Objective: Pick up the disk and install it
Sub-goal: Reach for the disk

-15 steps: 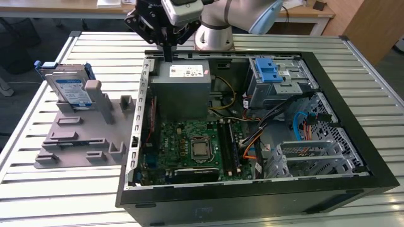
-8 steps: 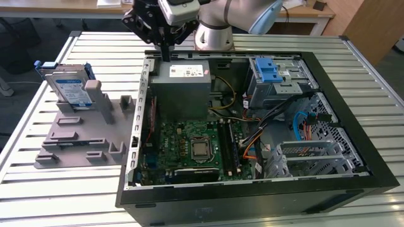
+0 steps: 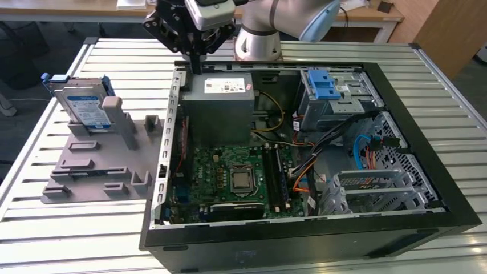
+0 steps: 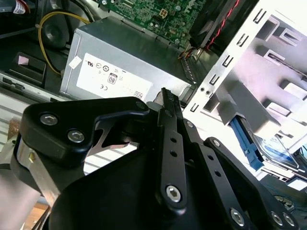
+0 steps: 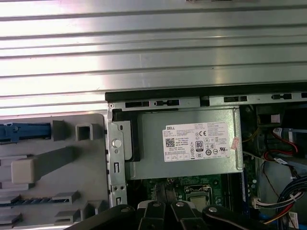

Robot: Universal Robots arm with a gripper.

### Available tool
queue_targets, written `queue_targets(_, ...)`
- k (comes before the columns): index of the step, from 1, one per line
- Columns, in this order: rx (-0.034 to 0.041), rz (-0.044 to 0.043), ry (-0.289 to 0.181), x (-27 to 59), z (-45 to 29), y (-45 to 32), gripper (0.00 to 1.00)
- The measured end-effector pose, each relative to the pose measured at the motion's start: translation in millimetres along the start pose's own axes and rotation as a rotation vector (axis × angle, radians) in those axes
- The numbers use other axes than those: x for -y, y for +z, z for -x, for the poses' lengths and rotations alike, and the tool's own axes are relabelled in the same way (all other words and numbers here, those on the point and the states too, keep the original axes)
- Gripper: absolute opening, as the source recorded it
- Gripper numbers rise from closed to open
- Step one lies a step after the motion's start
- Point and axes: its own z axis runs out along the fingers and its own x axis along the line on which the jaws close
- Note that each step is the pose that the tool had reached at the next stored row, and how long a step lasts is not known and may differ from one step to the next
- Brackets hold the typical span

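Hovering over case with claw closed, gripping nothing; starting pick-up step, probably needing shifting toward racked disk and opening.

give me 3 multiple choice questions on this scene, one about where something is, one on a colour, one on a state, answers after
1. What is the gripper nearest to?
A. the disk
B. the grey metal box with a white sticker
C. the grey holder

2. What colour is the bracket on the disk?
A. red
B. blue
C. green

3. How is the disk placed?
A. lying flat inside the computer case
B. held in the gripper
C. standing on edge in the grey holder

Answers:
1 B, the gripper hangs over the box's corner at the case's rim, away from the disk.
2 B, blue edges frame the silver drive.
3 C, it stands upright in the holder on the table, at the exterior view's left of the case.
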Motion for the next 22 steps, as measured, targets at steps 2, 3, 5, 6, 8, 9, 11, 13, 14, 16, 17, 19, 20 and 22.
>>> queue_targets(2, 0.0000, 0.0000, 0.000, -0.1, -1.6, 0.0, 0.11)
queue_targets(3, 0.0000, 0.0000, 0.000, -0.1, -2.3, 0.0, 0.11)
queue_targets(5, 0.0000, 0.0000, 0.000, -0.1, -4.0, 0.0, 0.11)
queue_targets(6, 0.0000, 0.0000, 0.000, -0.1, -4.8, 0.0, 0.11)
queue_targets(8, 0.0000, 0.0000, 0.000, -0.2, -6.4, 0.0, 0.11)
queue_targets(9, 0.0000, 0.0000, 0.000, -0.2, -7.1, 0.0, 0.11)
queue_targets(11, 0.0000, 0.0000, 0.000, -0.2, -8.7, 0.1, 0.11)
queue_targets(13, 0.0000, 0.0000, 0.000, -0.3, -10.2, 0.1, 0.11)
queue_targets(14, 0.0000, 0.0000, 0.000, -0.3, -11.0, 0.1, 0.11)
queue_targets(16, 0.0000, 0.0000, 0.000, -0.4, -12.6, 0.1, 0.11)
queue_targets(17, 0.0000, 0.0000, 0.000, -0.5, -13.4, 0.1, 0.11)
queue_targets(19, -0.0001, 0.0000, 0.000, -0.6, -14.9, 0.1, 0.11)
queue_targets(20, 0.0000, 0.0000, 0.000, -0.6, -15.7, 0.1, 0.11)
queue_targets(22, -0.0001, -0.0001, 0.000, -0.7, -17.5, 0.1, 0.11)
